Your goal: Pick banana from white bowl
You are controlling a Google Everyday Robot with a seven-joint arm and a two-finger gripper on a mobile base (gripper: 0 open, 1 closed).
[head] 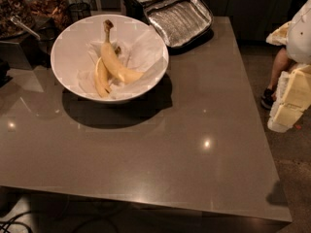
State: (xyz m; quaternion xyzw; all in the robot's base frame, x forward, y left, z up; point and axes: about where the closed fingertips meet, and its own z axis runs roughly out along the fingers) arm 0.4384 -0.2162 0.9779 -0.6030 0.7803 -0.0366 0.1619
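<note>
The white bowl (62, 42) stands on the grey table at the back left, lined with crumpled white paper. In it lies the banana (115, 62), long and plump, with its dark-brown stem pointing to the far rim. A shorter, thinner yellow banana (100, 80) lies against its left side. My gripper (287, 106) shows as pale cream blocks at the right edge of the camera view, beyond the table's right side. It is far from the bowl and holds nothing that I can see.
An open black insulated bag with a silver lining (177, 14) lies just behind and to the right of the bowl. Jars and a metal container (24, 13) stand at the back left. A person's leg and dark shoe (269, 93) are near my arm.
</note>
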